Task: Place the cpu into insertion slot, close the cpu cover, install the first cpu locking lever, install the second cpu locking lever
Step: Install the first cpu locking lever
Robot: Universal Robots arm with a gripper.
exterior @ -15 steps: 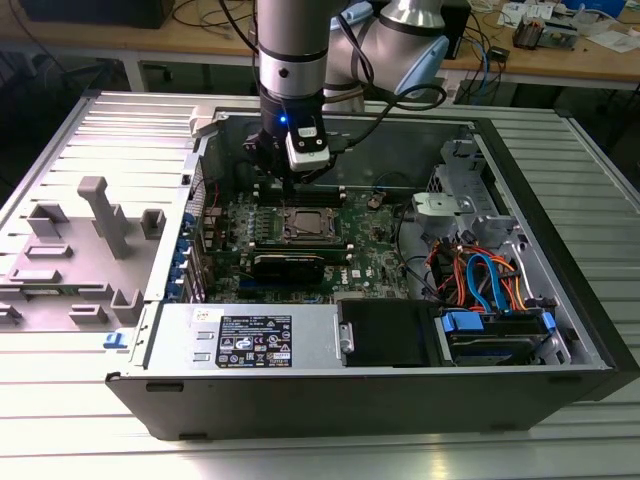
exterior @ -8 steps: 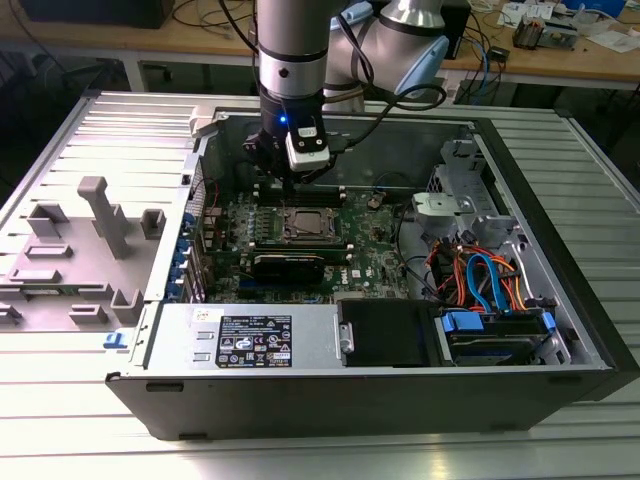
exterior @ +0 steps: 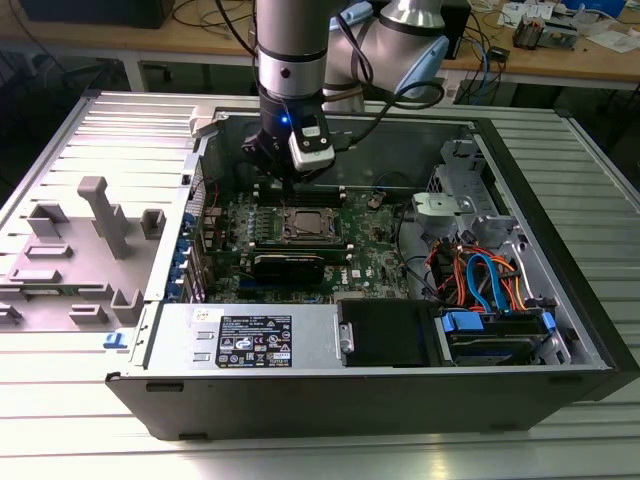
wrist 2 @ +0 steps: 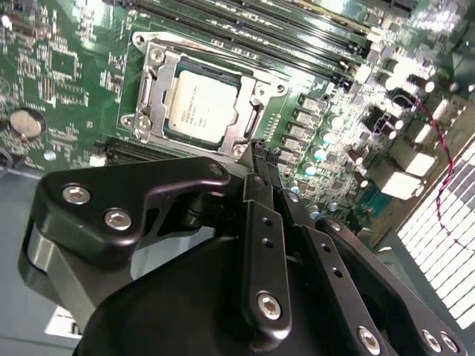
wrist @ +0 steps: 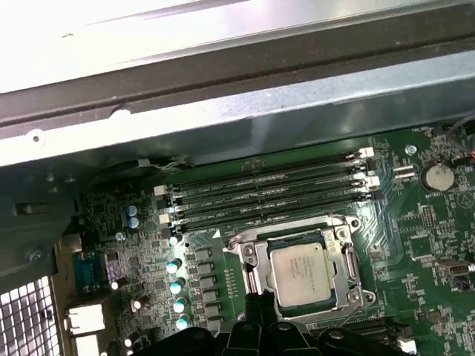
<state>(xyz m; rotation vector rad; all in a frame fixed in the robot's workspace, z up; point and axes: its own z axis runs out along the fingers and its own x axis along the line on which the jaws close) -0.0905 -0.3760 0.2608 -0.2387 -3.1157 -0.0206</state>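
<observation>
In the upper middle of the exterior view the tool (exterior: 287, 186) hangs inside the open case (exterior: 560, 215) on the table (exterior: 60, 440), well above the far edge of the slot (exterior: 283, 212). In both wrist views its fingers (wrist 2: 256, 159) are drawn narrow with nothing between them, their tips well above the slot's rim (wrist 2: 148, 55) and not touching it. The cpu (wrist 2: 202, 100) lies flat in the slot, and the cover (wrist 2: 251, 111) is down around it on the green board (wrist: 430, 222).
</observation>
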